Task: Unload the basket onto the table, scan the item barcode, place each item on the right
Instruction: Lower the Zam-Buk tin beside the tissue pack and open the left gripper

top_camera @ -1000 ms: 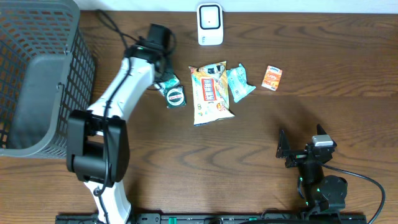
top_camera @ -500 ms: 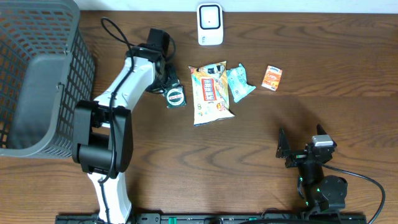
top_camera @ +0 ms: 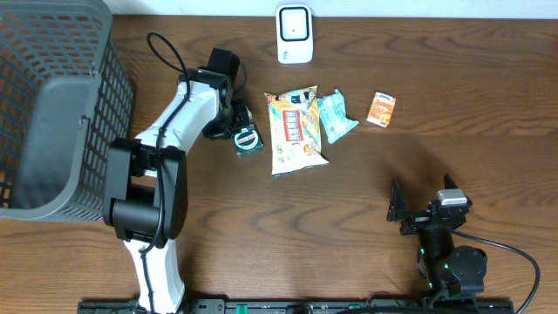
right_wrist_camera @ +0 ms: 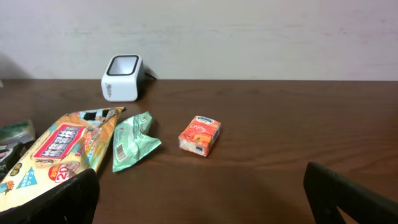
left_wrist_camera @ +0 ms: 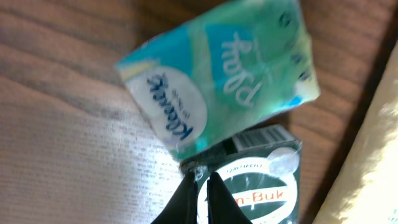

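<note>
A dark green packet (top_camera: 248,139) with a round label lies left of the snack bag; in the left wrist view the dark green packet (left_wrist_camera: 261,180) sits just under a teal Kleenex tissue pack (left_wrist_camera: 217,74). My left gripper (left_wrist_camera: 203,177) is shut, its tips pinching the crinkled corner of that green packet. The white barcode scanner (top_camera: 295,35) stands at the table's far edge, also seen as the scanner (right_wrist_camera: 122,77) in the right wrist view. My right gripper (right_wrist_camera: 199,183) rests open at the near right, holding nothing.
A yellow snack bag (top_camera: 295,131), a mint packet (top_camera: 335,115) and a small orange box (top_camera: 381,108) lie in a row right of the green packet. A grey mesh basket (top_camera: 52,113) fills the left side. The left arm's cable loops near the basket.
My left gripper has closed fully at the green packet's corner. The packet shifted slightly toward the near side. The right arm has stayed still.
</note>
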